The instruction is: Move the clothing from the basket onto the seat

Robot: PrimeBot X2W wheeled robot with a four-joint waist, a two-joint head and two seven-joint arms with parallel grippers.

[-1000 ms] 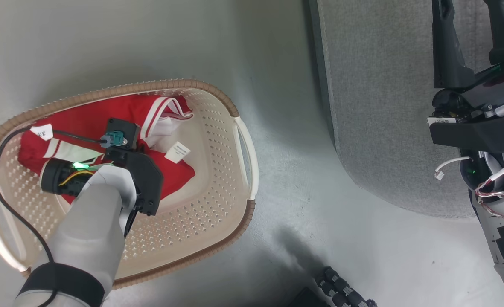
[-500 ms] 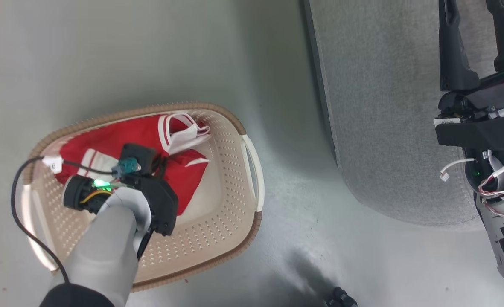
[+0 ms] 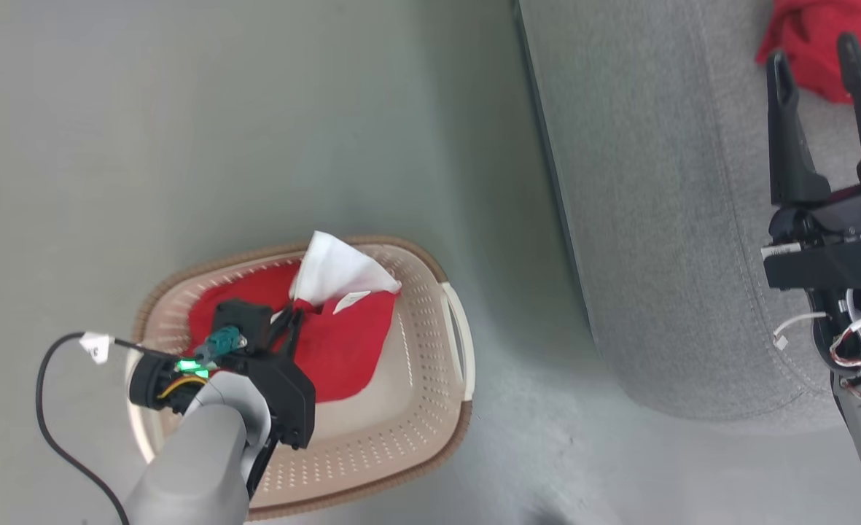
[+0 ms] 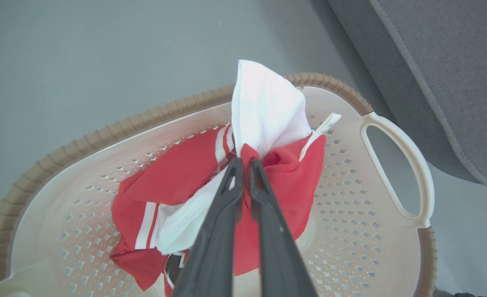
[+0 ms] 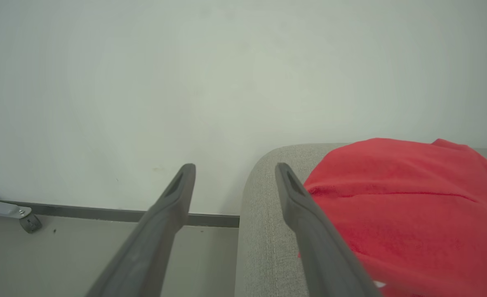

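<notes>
In the head view the cream basket [image 3: 408, 452] stands on the floor at lower left, holding a red garment with white striped trim [image 3: 350, 350]. My left gripper [image 3: 293, 315] is shut on a fold of it, and a white flap rises from the pinch. The left wrist view shows the left gripper [image 4: 243, 161] pinching that striped garment [image 4: 297, 181] above the basket [image 4: 350, 231]. A plain red garment [image 3: 816, 29] lies on the grey seat [image 3: 649, 219]. My right gripper [image 3: 811, 51] hangs open over the seat next to it. In the right wrist view the right gripper [image 5: 235, 167] is empty, left of the plain garment [image 5: 404, 206] on the seat [image 5: 259, 231].
Grey floor [image 3: 255, 109] lies between the basket and the seat. The basket's white handle [image 4: 396, 173] faces the seat's edge [image 4: 433, 62]. A pale wall [image 5: 185, 82] with a dark skirting stands behind the seat, and a metal foot [image 5: 24, 220] rests at its base on the left.
The head camera has shifted, so the basket sits lower and the plain garment has come into view. My left gripper has gathered the striped garment and raised it, pulling up a white flap.
</notes>
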